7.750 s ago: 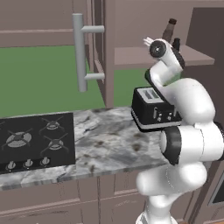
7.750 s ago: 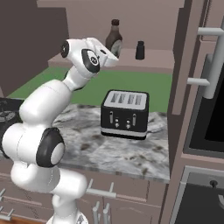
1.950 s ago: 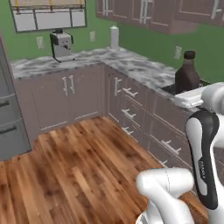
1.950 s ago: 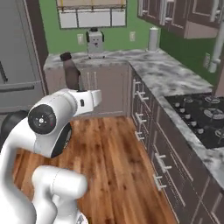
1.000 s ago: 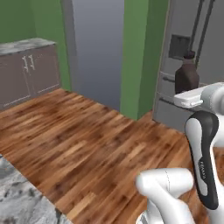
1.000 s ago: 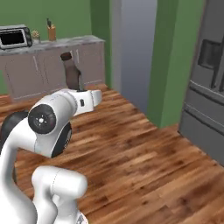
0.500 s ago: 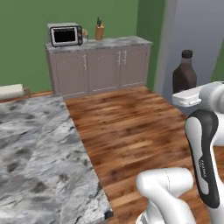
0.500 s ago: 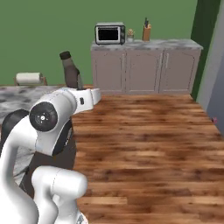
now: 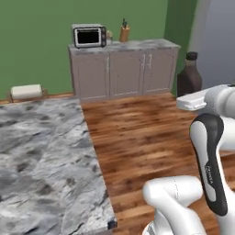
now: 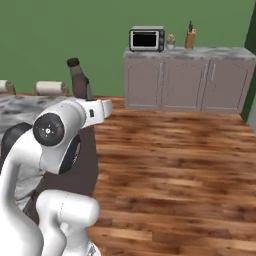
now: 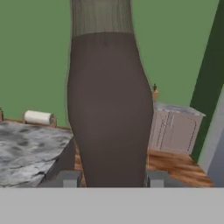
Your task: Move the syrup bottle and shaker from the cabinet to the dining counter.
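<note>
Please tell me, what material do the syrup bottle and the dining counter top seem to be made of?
The syrup bottle looks like dark brown glass or plastic: an even, smooth, slightly translucent surface with a ribbed darker cap. Which of the two it is cannot be told. The dining counter looks like polished stone, probably marble, judging by its grey-white veined pattern. The gripper holds the bottle at its base.

This is a home kitchen: green walls, a warm wood-plank floor (image 10: 175, 150), and a run of mauve-grey base cabinets (image 9: 124, 73) under a marbled top against the far wall. On that top sit a toaster oven (image 9: 89, 36) and a knife block (image 9: 124, 33) (handles poking up). Nearer, a grey-white marbled dining counter (image 9: 41, 156) spreads out with a stool's white backrest at its far edge.
</note>
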Controlling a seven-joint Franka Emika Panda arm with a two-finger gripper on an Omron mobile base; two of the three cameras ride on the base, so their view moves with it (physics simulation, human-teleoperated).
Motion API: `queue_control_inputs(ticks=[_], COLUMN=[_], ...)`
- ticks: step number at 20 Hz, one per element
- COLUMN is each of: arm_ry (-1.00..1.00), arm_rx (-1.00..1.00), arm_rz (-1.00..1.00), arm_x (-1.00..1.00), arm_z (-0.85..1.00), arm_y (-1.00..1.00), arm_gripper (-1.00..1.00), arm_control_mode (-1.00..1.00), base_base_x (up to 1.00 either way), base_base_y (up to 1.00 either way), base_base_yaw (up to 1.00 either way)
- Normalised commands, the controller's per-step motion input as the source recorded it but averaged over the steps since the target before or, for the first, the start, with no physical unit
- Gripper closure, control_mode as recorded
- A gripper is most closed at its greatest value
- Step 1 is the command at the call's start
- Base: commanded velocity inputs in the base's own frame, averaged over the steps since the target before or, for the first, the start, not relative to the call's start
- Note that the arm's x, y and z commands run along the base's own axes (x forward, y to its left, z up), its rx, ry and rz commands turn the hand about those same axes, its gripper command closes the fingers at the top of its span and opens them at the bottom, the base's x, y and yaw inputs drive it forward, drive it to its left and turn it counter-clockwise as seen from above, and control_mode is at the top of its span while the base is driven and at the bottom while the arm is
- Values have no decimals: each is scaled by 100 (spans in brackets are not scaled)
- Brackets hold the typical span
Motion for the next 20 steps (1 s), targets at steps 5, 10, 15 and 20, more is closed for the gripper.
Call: queue_control_inputs(ticks=[5,10,15,20], arm_ry=[0,0,0,0], arm_rx=[0,0,0,0], arm_rz=[0,0,0,0], arm_x=[0,0,0,0], arm_z=[0,0,0,0], arm_y=[0,0,0,0], arm_gripper=[100,100,100,100], arm_control_mode=[100,100,100,100], base_base_x=[0,-4,-12,3], base_base_y=[0,0,0,-6], base_base_yaw=[77,95,96,91])
